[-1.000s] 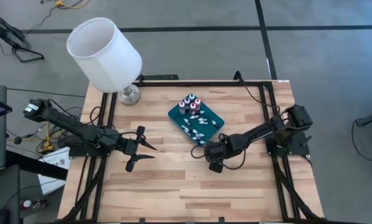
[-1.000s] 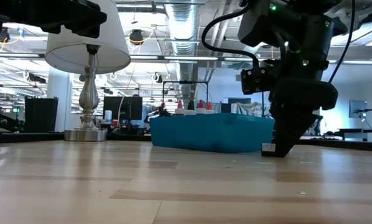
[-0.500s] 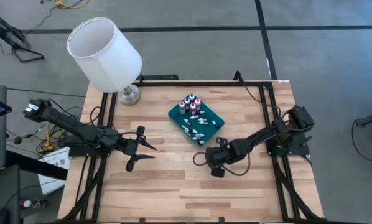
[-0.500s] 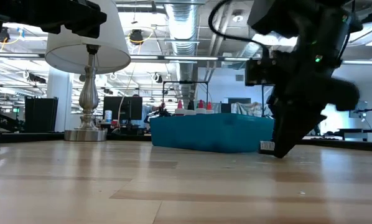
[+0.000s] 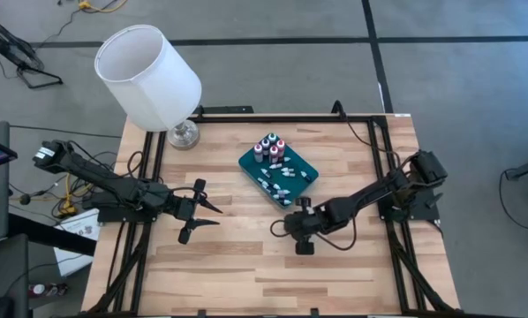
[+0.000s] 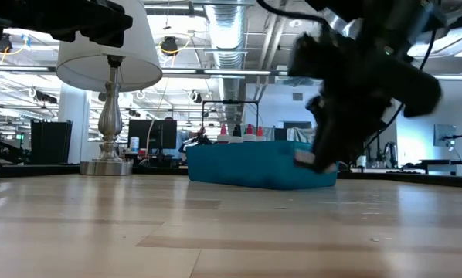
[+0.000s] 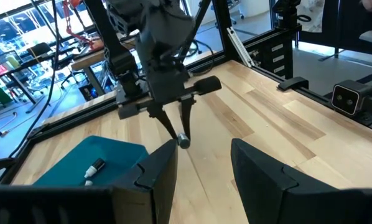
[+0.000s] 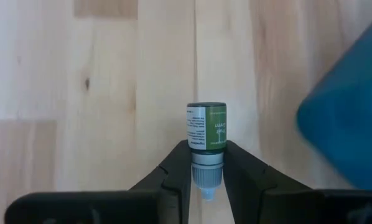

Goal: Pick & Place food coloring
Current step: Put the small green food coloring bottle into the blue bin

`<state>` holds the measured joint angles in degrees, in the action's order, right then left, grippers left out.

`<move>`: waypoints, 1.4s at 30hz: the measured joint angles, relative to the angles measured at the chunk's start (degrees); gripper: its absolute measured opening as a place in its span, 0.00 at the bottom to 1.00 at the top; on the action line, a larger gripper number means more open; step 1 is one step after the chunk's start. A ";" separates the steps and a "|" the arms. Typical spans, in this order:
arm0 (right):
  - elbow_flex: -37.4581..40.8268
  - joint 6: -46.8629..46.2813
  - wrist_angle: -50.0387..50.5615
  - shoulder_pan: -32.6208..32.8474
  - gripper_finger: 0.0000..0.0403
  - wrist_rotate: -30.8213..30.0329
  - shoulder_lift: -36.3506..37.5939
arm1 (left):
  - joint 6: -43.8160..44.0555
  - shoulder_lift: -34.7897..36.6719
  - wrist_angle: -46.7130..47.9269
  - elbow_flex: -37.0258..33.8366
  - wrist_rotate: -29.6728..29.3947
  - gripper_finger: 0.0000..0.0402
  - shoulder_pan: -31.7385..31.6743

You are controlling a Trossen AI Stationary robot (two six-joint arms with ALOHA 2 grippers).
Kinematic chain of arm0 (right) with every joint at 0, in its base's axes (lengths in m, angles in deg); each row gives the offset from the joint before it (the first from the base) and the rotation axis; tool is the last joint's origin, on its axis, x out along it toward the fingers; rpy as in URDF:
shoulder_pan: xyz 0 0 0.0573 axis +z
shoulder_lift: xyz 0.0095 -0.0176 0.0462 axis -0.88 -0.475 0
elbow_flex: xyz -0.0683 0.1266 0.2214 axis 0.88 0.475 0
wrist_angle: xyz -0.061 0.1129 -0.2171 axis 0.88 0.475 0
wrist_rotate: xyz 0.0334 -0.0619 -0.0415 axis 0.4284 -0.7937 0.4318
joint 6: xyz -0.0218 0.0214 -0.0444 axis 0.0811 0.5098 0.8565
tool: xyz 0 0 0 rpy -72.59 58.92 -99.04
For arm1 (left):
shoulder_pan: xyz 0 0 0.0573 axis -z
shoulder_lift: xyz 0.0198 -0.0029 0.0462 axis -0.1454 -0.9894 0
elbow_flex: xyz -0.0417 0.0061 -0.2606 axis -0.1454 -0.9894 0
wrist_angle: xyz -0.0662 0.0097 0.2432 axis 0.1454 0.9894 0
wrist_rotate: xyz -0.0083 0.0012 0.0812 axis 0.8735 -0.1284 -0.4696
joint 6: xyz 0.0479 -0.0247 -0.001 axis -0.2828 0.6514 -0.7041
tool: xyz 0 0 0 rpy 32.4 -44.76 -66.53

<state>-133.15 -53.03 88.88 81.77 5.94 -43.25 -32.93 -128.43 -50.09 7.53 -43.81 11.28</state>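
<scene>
Butcher-block tabletop [image 5: 246,256] carries the teal tray [image 5: 304,166]; beside it the right gripper [image 8: 208,180] pinches a green food-coloring bottle [image 8: 207,132] by its cap, probably for carrying, while the left gripper [image 5: 204,215] waits partly open.

The tray [image 5: 278,174] sits mid-table, lamp [image 5: 149,78] behind-left, right claw [image 5: 278,227] just before it.

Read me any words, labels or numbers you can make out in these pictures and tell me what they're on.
Green bottle held in the right gripper: its label carries print, too small and blurred to read.
White tag on the right gripper in the low view: too blurred to read.
Bottles in the teal tray: too small to read.
Nothing else carries legible text.
</scene>
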 joint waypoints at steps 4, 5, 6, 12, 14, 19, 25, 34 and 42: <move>-4.23 4.99 1.94 -0.01 0.17 -0.20 0.03 | 0.00 0.00 0.00 0.00 0.00 0.36 0.00; -5.43 6.24 2.43 -0.01 0.17 -0.20 0.06 | 0.00 0.00 0.00 0.00 0.00 0.36 0.00; -6.70 7.59 3.29 -0.02 0.17 -0.20 0.08 | 0.00 0.00 0.00 0.00 0.00 0.36 0.00; -13.04 12.71 9.63 -1.87 0.17 -5.38 0.15 | 0.00 0.00 0.00 0.00 0.00 0.36 0.00; -14.41 12.69 12.66 -3.36 0.17 -9.04 0.15 | 0.00 -0.01 0.00 0.00 0.00 0.36 0.00; -15.06 8.38 18.75 -9.65 0.18 -14.38 0.19 | 0.00 0.00 0.00 0.00 0.00 0.36 0.00; -14.33 -0.17 21.55 -18.64 0.19 -14.39 0.19 | 0.13 0.00 0.00 0.00 0.00 0.36 0.00; -13.99 0.01 18.10 -22.54 0.19 -8.77 -0.27 | 2.13 0.00 0.00 0.00 0.00 0.36 0.00; -13.99 4.11 16.11 -21.38 0.25 -8.50 -0.27 | 4.16 0.00 0.00 0.00 0.02 0.36 0.00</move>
<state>-147.13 -48.91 104.99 60.40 -2.56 -43.52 -28.77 -128.43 -50.09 7.53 -43.78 11.28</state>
